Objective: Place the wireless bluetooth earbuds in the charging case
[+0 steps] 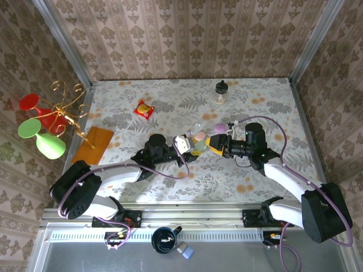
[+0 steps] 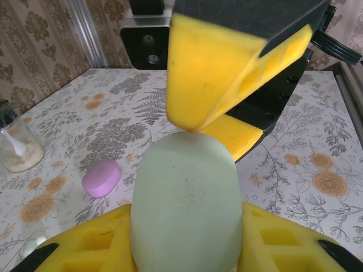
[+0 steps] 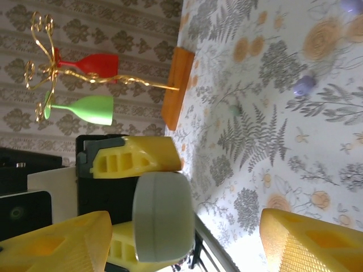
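The left gripper (image 2: 187, 249) pinches the pale green case (image 2: 184, 198) by its sides and holds it upright between its yellow fingers, over the middle of the table (image 1: 255, 96). The right gripper (image 1: 215, 145) faces it from the right with its fingers spread wide. One yellow finger (image 2: 204, 73) is near the top of the case. The other sits lower, behind the case and apart from it.

The buds (image 3: 304, 85) lie loose on the flowered cloth, none of them in the case. A lilac one and a pale green one rest apart from each other on the bare cloth. A whitish bud (image 2: 31, 246) lies just beside the left gripper on its far side. A pink puck (image 2: 102, 177) rests flat on the table, near the case and on its far side. A jar (image 2: 14, 147) stands farther off, toward the far edge.
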Robot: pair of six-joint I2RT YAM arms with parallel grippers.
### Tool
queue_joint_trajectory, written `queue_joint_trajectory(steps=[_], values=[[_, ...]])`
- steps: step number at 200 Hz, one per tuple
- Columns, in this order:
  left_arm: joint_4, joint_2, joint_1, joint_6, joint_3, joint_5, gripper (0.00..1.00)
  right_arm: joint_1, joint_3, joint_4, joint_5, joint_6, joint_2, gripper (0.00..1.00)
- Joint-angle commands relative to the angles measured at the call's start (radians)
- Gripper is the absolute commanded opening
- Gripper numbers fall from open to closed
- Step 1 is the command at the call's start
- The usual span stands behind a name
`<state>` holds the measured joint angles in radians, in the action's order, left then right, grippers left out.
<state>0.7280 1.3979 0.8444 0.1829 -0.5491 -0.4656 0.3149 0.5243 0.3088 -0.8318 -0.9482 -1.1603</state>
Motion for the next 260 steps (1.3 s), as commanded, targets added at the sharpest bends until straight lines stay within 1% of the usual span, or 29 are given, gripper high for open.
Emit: queue_joint_trajectory(steps=[1, 20, 31, 40, 54, 66, 86, 127, 136, 141, 148, 162, 182, 201, 221, 260], values=[[0.055, 0.017, -0.002, -0.011, 0.009, -0.033, 0.35, 0.01, 0.024, 0.042, -0.011, -0.012, 0.022, 0.71], [0.066, 0.025, -0.006, -0.017, 0.011, -0.036, 0.35, 0.021, 0.025, 0.043, -0.007, 0.007, 0.033, 0.72], [0.076, 0.026, -0.006, -0.02, 0.011, -0.037, 0.35, 0.04, 0.049, -0.015, -0.019, 0.042, 0.028, 0.71], [0.074, 0.027, -0.006, -0.021, 0.007, -0.041, 0.34, 0.051, 0.058, -0.038, -0.014, 0.052, 0.024, 0.64], [0.074, 0.027, -0.006, -0.021, 0.002, -0.047, 0.34, 0.055, 0.057, -0.024, -0.017, 0.037, 0.014, 0.54], [0.075, 0.027, -0.006, -0.022, 0.0, -0.049, 0.34, 0.055, 0.056, -0.019, -0.017, 0.031, 0.005, 0.51], [0.075, 0.027, -0.007, -0.022, -0.001, -0.05, 0.34, 0.056, 0.052, -0.008, -0.006, 0.023, -0.001, 0.38], [0.099, 0.021, -0.006, -0.022, 0.013, -0.045, 0.35, 0.048, 0.051, -0.005, 0.009, 0.008, -0.003, 0.19], [0.121, 0.024, -0.008, -0.024, 0.021, -0.039, 0.38, 0.043, 0.045, 0.01, 0.012, -0.005, -0.002, 0.16], [0.135, 0.025, -0.008, -0.026, 0.026, -0.034, 0.42, 0.039, 0.041, 0.023, 0.014, -0.017, -0.001, 0.16], [0.166, 0.027, -0.01, -0.034, 0.036, -0.03, 0.5, 0.033, 0.033, 0.045, 0.016, -0.039, 0.0, 0.15], [0.247, 0.031, -0.021, -0.066, 0.057, -0.029, 0.62, 0.015, 0.02, 0.096, 0.017, -0.088, 0.002, 0.15], [0.365, 0.039, -0.041, -0.129, 0.083, -0.04, 0.72, -0.014, 0.008, 0.174, -0.011, -0.164, -0.005, 0.16], [0.449, 0.05, -0.066, -0.191, 0.083, -0.074, 0.75, -0.028, -0.013, 0.337, -0.035, -0.287, -0.015, 0.15], [0.559, 0.074, -0.084, -0.238, 0.08, -0.104, 0.76, -0.03, -0.017, 0.44, -0.028, -0.384, -0.016, 0.14], [0.559, 0.057, -0.079, -0.237, 0.042, -0.094, 0.78, -0.03, -0.008, 0.51, -0.005, -0.519, 0.01, 0.13]])
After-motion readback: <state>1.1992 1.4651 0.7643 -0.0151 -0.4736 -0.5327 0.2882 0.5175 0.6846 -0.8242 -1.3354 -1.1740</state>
